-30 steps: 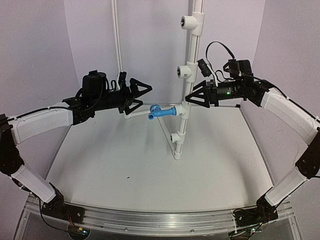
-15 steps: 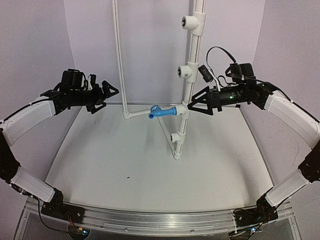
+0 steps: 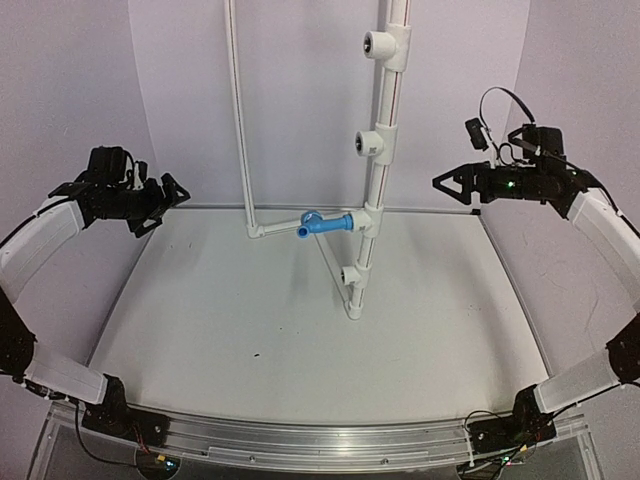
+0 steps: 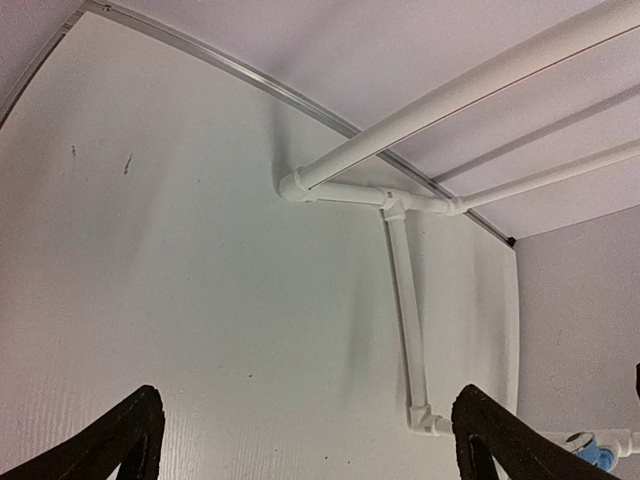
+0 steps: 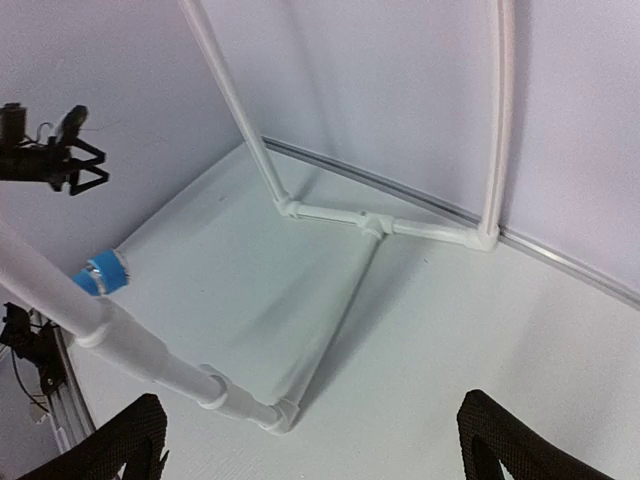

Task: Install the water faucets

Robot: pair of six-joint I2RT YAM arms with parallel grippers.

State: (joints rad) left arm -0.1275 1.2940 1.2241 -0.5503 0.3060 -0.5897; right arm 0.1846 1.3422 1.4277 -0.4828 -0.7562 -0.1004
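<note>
The surface [image 3: 250, 330] carried a white pipe frame [image 3: 238, 120], its upright [image 3: 384, 170] near the middle. Both claws hung wide open and empty, well apart from it: the left claw [image 3: 160, 205] far left, the right claw [image 3: 455, 187] far right. The blue tap [image 3: 325, 224] sat in the upright's tee [image 3: 368, 220], lying level, spout leftward, between and below them. The right seemed nearer, but the upright blocked it; open tees [image 3: 366, 143] sat above

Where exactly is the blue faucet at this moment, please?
In the top view, the blue faucet is near the centre. It juts leftward from a tee fitting on the white pipe upright, above the table's far side.
</note>
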